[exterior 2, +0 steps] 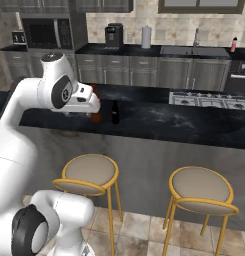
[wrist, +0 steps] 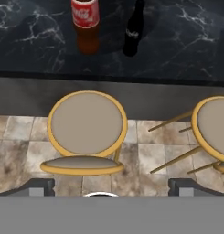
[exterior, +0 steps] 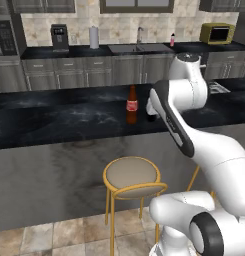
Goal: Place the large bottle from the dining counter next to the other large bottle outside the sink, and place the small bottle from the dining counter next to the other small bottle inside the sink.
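We see the large bottle (wrist: 85, 25) and the small dark bottle (wrist: 133, 30) standing near each other on the dining counter (exterior: 54, 122), with a narrow gap between them. The black top to either side of the pair lies bare. Below the counter edge, two stools (wrist: 87, 132) crowd the floor.

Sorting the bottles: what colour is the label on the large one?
Red with white lettering, on the large bottle; clearest in the hand view.
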